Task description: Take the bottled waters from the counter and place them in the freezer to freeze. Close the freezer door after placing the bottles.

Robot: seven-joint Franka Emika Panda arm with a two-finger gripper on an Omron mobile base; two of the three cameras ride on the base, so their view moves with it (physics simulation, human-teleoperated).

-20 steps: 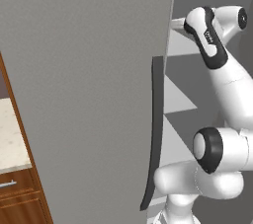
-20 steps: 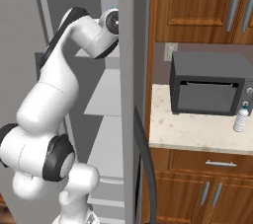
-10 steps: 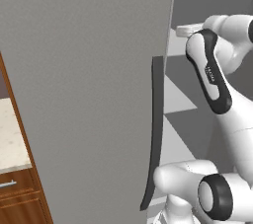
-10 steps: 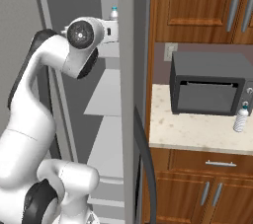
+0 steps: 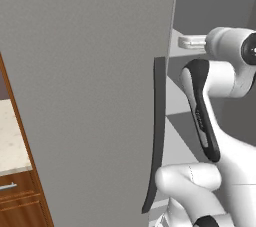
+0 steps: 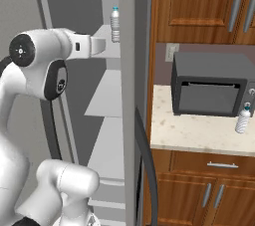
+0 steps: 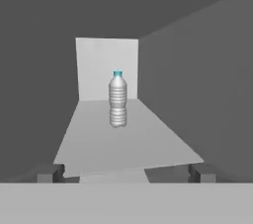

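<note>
Inside the open freezer (image 6: pixel 107 100), beside its swung-out freezer door (image 5: pixel 90 96), one bottled water (image 7: pixel 117 99) stands upright on an upper shelf (image 7: pixel 123 141). The hand (image 7: pixel 123 172) hovers nearby, fingers spread, holding nothing. The other bottle (image 6: pixel 243 118) stands on the counter (image 6: pixel 199 133), right of the toaster oven (image 6: pixel 211 84).

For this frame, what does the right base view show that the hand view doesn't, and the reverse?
Right base view alone: the second bottled water standing on the counter beside the toaster oven, the wooden cabinets, and the white arm reaching into the freezer.

Hand view alone: the two finger tips wide apart, with nothing between them, and the freezer's back wall.

Both: one bottled water standing upright on a white freezer shelf, apart from the gripper.
</note>
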